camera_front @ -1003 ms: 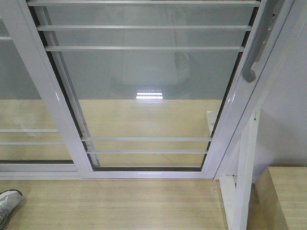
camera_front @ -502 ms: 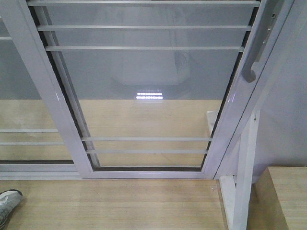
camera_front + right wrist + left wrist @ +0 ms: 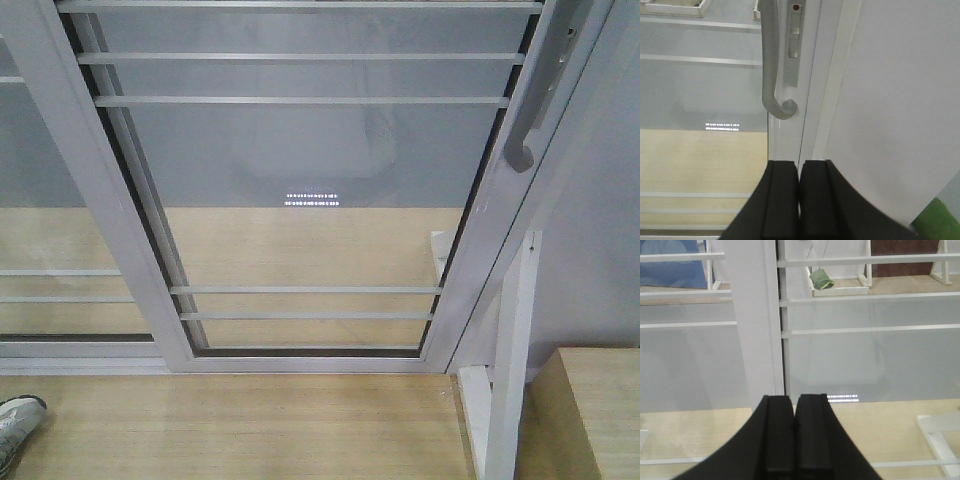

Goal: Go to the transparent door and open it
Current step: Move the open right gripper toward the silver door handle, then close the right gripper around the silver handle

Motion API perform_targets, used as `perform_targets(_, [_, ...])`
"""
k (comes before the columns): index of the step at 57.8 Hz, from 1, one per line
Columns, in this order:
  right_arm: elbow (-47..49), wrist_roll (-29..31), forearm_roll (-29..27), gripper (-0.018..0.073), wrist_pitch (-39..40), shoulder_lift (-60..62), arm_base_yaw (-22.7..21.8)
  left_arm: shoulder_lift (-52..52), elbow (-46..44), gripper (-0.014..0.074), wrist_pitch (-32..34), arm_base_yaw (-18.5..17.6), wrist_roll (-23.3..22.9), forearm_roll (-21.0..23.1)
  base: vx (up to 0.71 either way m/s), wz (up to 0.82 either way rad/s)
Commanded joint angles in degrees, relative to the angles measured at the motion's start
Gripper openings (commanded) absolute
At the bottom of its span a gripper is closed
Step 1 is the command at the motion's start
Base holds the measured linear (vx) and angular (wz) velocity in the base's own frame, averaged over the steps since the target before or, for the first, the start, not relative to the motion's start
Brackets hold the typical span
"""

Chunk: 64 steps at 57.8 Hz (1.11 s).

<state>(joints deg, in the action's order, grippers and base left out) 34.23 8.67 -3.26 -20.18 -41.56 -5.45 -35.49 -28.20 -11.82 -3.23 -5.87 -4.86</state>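
The tall clear-glass sliding door in a white metal frame (image 3: 310, 180) stands directly before the robot. Its curved grey D-shaped handle (image 3: 771, 65) sits on the right stile, next to the white wall. The black right gripper (image 3: 799, 162) is below this handle and apart from it, with fingers pressed together and holding nothing. The black left gripper (image 3: 795, 399), equally closed and empty, faces a white vertical stile.

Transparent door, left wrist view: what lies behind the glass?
Behind the transparent door: a green bundle at a white frame, and wooden floor. The white stile hides only a strip.
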Motion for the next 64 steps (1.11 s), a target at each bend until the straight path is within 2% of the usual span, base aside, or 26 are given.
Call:
perform_targets(1, [1.91,0.32,-0.51,0.0253,7.15,-0.47,-0.19,-0.35,-1.59,0.0138,5.59,-0.21,-0.6,-0.06,0.0,0.0])
perform_targets(10, [1.91,0.33,-3.86,0.0407,11.77,-1.35,-0.19,-0.35,-1.52,0.0277,4.24,-0.21,-0.5,-0.1,0.0,0.0])
perform_targets(19, [2.09,0.39,-8.21,0.0436,14.83,-5.06,0.05,-0.35,-1.52,0.0363,4.07,-0.21,-0.58,-0.04,0.0,0.0])
perform_targets(26, [2.09,0.98,-8.47,0.0436,16.34,-9.12,1.8,-0.35,-1.52,0.037,4.07,-0.21,-0.72,0.0,0.0,0.0])
perform_targets(41, [2.22,1.51,-8.26,0.0436,31.21,-20.55,5.84,-0.35,-1.52,0.0371,1.63,-0.21,-0.72,0.0,0.0,0.0])
perform_targets(51, [5.68,3.12,-8.21,0.0436,34.54,-28.02,5.64,-0.35,-1.52,0.0371,0.62,-0.21,-0.72,0.0,0.0,0.0])
perform_targets(64, [15.86,3.81,-6.54,0.0436,36.37,-38.33,5.64,-0.35,-1.52,0.0371,0.69,-0.21,-0.72,0.0,0.0,0.0])
